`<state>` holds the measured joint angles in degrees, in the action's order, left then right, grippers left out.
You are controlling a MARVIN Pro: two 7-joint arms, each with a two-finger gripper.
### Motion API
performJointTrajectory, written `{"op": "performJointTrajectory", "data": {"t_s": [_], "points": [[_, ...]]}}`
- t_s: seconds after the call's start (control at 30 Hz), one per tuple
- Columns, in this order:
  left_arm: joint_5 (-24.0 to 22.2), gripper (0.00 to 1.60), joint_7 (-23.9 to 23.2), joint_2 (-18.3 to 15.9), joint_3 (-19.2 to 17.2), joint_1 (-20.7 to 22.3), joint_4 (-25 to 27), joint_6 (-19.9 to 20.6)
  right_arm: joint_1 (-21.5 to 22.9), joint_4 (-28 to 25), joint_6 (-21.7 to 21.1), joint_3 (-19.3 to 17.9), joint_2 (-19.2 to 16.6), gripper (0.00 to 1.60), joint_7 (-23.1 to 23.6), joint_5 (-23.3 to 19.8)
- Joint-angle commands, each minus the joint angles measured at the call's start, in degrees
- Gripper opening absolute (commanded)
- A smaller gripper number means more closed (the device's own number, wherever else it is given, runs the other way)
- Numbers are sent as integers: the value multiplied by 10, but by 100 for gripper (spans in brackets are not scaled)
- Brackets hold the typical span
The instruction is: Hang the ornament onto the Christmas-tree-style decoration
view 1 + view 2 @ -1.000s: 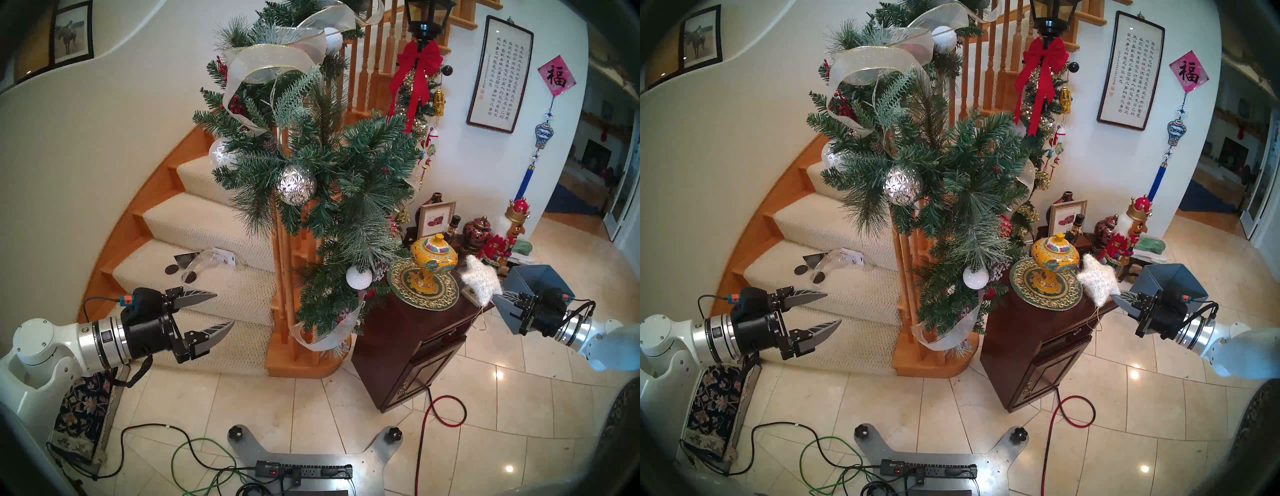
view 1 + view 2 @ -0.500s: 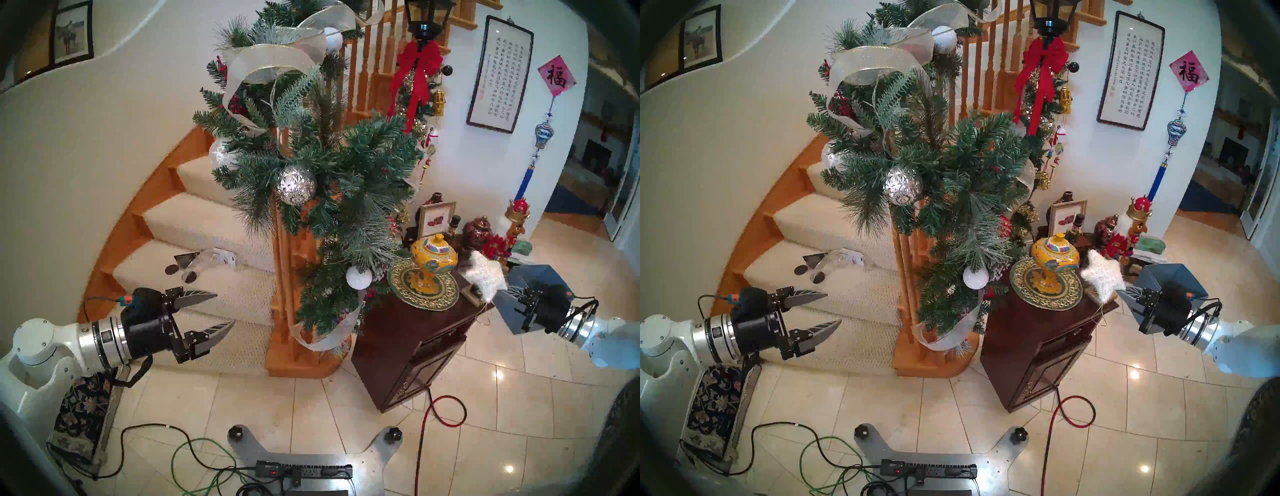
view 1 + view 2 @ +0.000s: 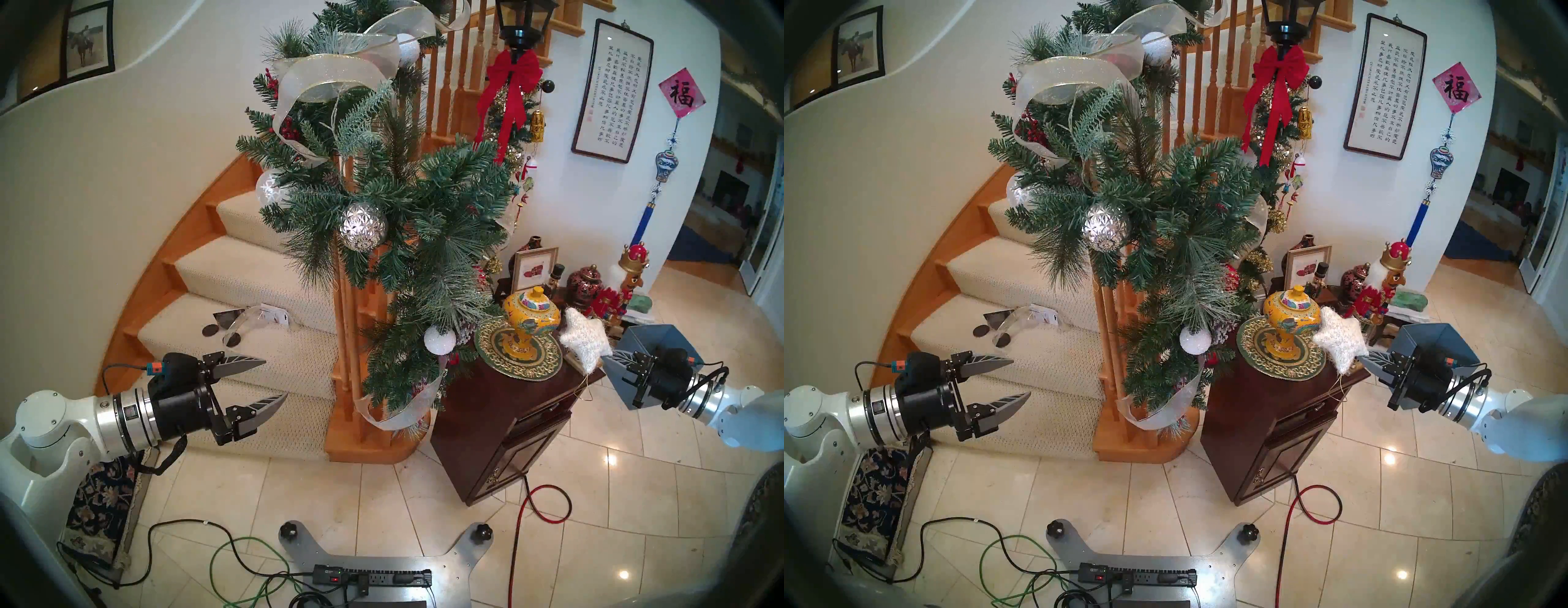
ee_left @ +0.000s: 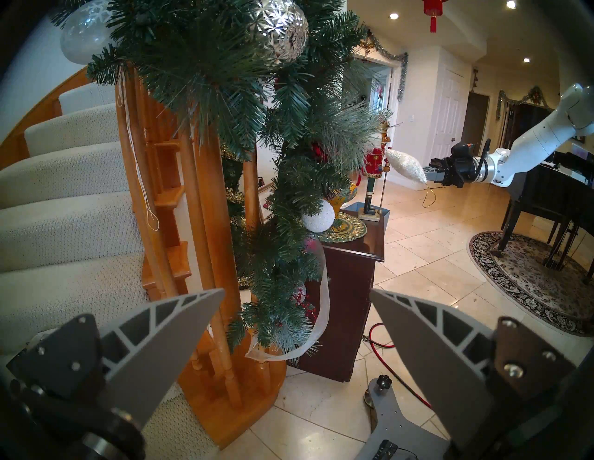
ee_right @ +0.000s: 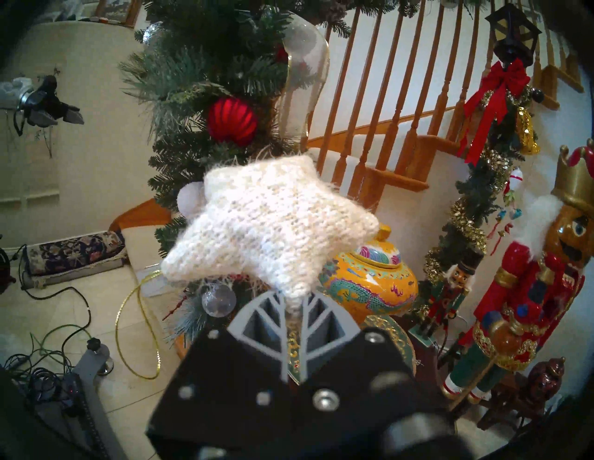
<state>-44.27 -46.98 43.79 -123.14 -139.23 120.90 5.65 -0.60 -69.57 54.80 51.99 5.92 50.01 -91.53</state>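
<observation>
The right end effector (image 3: 611, 361), clamped on one point of the white star (image 3: 584, 339), has carried it slightly left over the cabinet (image 3: 500, 424) toward the garland (image 3: 424, 220), gold loop (image 5: 138, 324) dangling unhung; the left end effector (image 3: 271, 382) waits wide open.

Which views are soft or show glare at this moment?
Right wrist: softest, its black end effector body blurred up close and the star ornament slightly soft. Head views: sharp, small lamp glints on the floor tiles. Left wrist: sharp, bright ceiling spots, garland crisp.

white arms (image 3: 40, 429), silver wrist rings, black hands (grey ribbed fingers (image 3: 244, 363)).
</observation>
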Motion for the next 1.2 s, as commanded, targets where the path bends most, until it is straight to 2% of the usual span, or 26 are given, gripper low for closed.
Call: {"op": "performJointTrajectory", "data": {"t_s": [0.0, 0.17, 0.2, 0.27, 0.7, 1.17], "points": [[0, 160, 0, 0, -1, 0, 0, 0, 28, -11, 2, 0, -1, 0, 53, 9], [0, 160, 0, 0, -1, 0, 0, 0, 36, -16, 2, 3, -1, 0, 70, 15], [0, 160, 0, 0, -1, 0, 0, 0, 36, -19, 2, 4, -1, 0, 51, 20], [0, 160, 0, 0, -1, 0, 0, 0, 40, -20, 2, 4, -1, 0, 63, 21], [0, 160, 0, 0, 0, 0, 0, 0, 61, -41, 2, 5, -2, 0, 55, 44], [0, 160, 0, 0, 0, 0, 0, 0, 77, -98, 2, 12, -2, 0, 59, 77]]}}
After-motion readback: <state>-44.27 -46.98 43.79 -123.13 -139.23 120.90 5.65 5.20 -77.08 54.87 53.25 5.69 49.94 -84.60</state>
